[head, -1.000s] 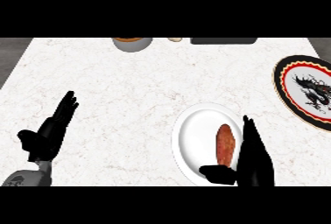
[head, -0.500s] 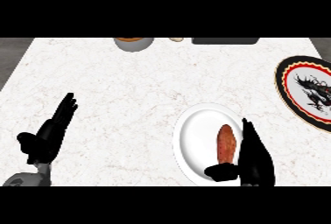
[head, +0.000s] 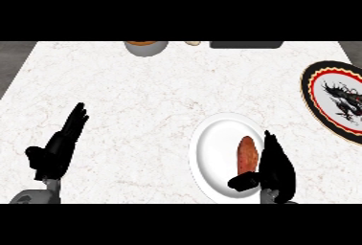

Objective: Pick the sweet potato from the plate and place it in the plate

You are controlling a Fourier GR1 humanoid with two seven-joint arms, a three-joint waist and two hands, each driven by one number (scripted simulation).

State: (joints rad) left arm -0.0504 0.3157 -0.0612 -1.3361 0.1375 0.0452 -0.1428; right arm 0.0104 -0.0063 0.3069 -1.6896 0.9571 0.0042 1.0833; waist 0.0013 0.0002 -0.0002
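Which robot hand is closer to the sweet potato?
The right hand. It sits just beside the sweet potato over the white plate, fingers straight. The left hand rests far off, across the counter at the view's left, fingers straight.

A single view looks steeply down from head height onto a white marbled counter [head: 163, 100], facing away from the robot toward the counter's far edge at the top. The near edge lies at the bottom, where both forearms enter. The counter fills nearly the whole frame.
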